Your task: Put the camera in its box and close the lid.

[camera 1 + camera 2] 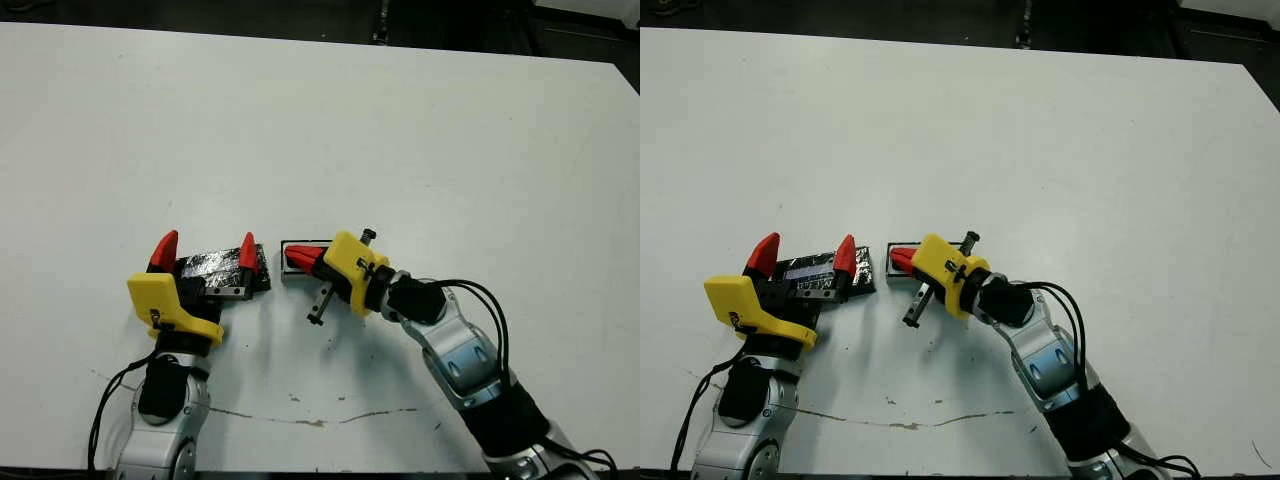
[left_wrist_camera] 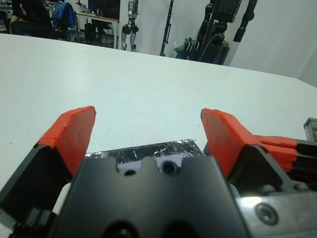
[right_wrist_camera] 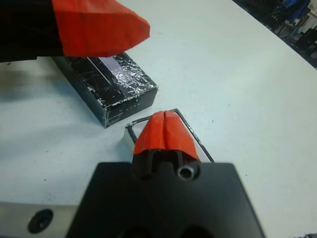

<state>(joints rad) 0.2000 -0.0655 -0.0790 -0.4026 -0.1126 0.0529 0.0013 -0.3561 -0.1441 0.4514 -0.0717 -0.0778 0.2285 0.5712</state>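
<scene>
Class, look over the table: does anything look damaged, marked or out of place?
A thin brownish crack or scratch line runs across the white table near its front edge, between the two arms. The lid lies beside the box, not on it.

Bright even light, soft shadows, blurred wrist foregrounds

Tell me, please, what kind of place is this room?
Probably a robotics lab or workshop. Beyond the white table, the left wrist view shows a humanoid robot standing at the wall, dark stands and equipment, and a person seated at a desk.
</scene>
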